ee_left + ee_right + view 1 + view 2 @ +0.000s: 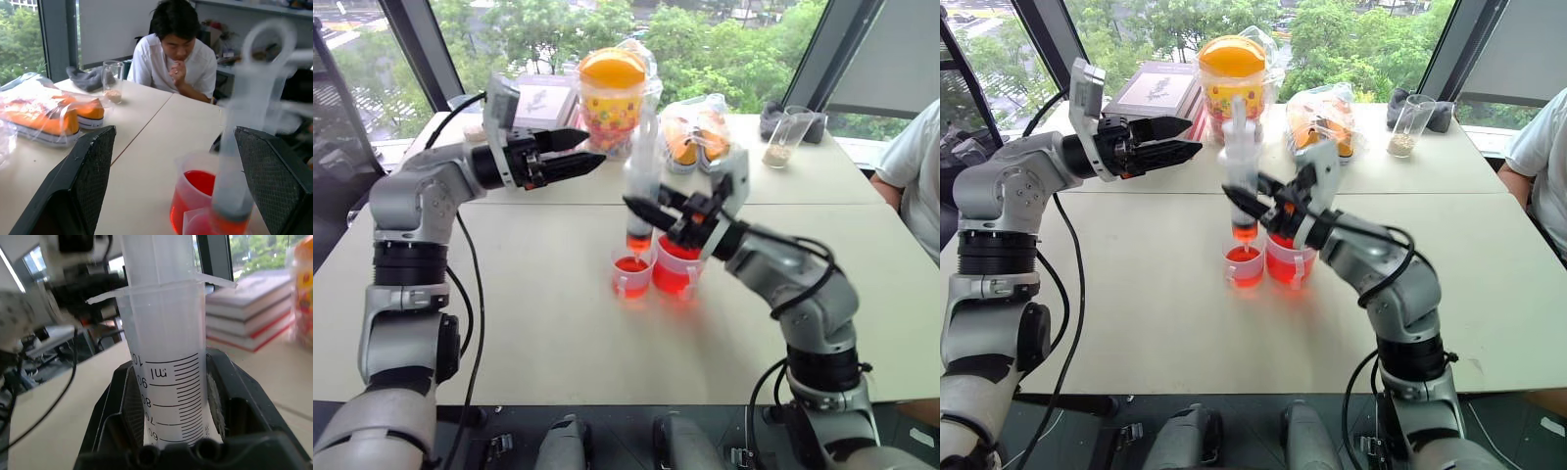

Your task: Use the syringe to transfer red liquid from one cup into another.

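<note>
The syringe is held upright between the closed fingers of the right gripper, its tip over the smaller cup. The left gripper is kept wide open and empty, off to the side of the syringe.

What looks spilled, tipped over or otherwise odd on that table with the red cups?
Nothing stands out. Both cups, the smaller cup and the larger cup, stand upright, the table around them looks dry, and the right claw holds the syringe upright above the smaller cup.
</note>
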`<state>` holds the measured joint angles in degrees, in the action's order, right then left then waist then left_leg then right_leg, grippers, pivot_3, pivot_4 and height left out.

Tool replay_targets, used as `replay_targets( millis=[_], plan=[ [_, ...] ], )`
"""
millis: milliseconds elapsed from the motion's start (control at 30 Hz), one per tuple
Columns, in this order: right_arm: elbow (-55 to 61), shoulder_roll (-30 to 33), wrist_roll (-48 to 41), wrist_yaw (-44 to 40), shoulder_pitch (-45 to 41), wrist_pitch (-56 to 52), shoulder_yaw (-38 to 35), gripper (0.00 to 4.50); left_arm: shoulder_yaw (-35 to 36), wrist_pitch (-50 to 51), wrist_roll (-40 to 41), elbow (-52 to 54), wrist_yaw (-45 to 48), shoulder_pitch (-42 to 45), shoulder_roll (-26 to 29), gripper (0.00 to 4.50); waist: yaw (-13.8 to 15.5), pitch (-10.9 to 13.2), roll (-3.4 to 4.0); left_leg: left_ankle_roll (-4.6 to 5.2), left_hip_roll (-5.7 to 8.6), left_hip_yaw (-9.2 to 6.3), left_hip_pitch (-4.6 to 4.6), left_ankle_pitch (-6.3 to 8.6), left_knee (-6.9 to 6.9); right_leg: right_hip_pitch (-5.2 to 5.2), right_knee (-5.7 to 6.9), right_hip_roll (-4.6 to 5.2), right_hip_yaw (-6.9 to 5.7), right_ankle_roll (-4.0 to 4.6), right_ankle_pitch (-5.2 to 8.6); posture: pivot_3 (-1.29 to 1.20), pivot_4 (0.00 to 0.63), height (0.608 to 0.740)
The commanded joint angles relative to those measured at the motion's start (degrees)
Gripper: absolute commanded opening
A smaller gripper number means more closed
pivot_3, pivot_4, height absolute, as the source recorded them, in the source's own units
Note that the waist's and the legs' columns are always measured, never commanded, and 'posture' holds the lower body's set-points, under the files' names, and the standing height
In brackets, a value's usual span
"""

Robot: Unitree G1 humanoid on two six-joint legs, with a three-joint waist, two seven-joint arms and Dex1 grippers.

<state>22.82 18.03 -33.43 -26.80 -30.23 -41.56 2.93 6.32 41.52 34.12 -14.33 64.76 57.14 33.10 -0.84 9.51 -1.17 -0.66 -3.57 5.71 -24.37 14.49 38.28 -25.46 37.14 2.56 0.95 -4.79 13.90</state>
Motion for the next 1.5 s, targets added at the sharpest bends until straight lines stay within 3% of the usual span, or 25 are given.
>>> replay_targets(
  millis=[33,567,667,867,1500],
  plan=[
    [0.6,0.1,2.4,-1.3,1.1,4.7,0.7,1.38,0.8,1.0,2.2,3.5,-0.1,1.2,-0.2,3.96,-0.1,0.0,0.0,0.0,0.0,-0.01,0.01,0.0,0.0,0.0,0.01,-0.01,0.0,0.0,0.0,0.0,0.15,0.74],
    [2.4,-0.5,3.9,-0.2,1.9,4.8,1.1,1.38,-6.6,-9.2,-4.8,-5.7,1.9,6.3,-6.8,3.96,0.0,0.0,0.0,0.0,0.01,0.0,0.03,0.0,0.01,0.01,0.02,-0.03,0.01,0.0,0.0,0.0,0.15,0.74],
    [2.8,-0.7,3.9,-0.1,1.8,4.5,1.3,1.38,-7.1,-10.5,-5.8,-7.3,2.5,6.7,-7.8,3.11,0.0,0.0,0.0,0.0,0.0,-0.01,0.03,0.0,0.0,0.0,0.01,-0.04,0.01,0.0,0.0,0.0,0.15,0.74],
    [3.1,-1.0,3.8,-0.2,1.6,4.2,1.6,1.38,-7.5,-10.6,-5.8,-6.9,4.7,7.2,-9.4,0.07,0.1,0.0,-0.01,0.0,0.01,-0.01,0.01,0.0,0.01,0.01,-0.02,-0.03,0.01,0.0,0.0,0.0,0.15,0.74],
    [3.2,-3.1,0.6,2.7,-7.9,0.9,-2.8,1.38,-10.8,-7.3,-5.2,2.2,10.3,0.7,-4.8,0.02,0.0,0.0,0.0,0.0,-0.01,-0.02,0.01,0.0,0.0,0.0,0.01,-0.04,0.01,0.0,0.0,0.0,0.15,0.74]
  ],
)
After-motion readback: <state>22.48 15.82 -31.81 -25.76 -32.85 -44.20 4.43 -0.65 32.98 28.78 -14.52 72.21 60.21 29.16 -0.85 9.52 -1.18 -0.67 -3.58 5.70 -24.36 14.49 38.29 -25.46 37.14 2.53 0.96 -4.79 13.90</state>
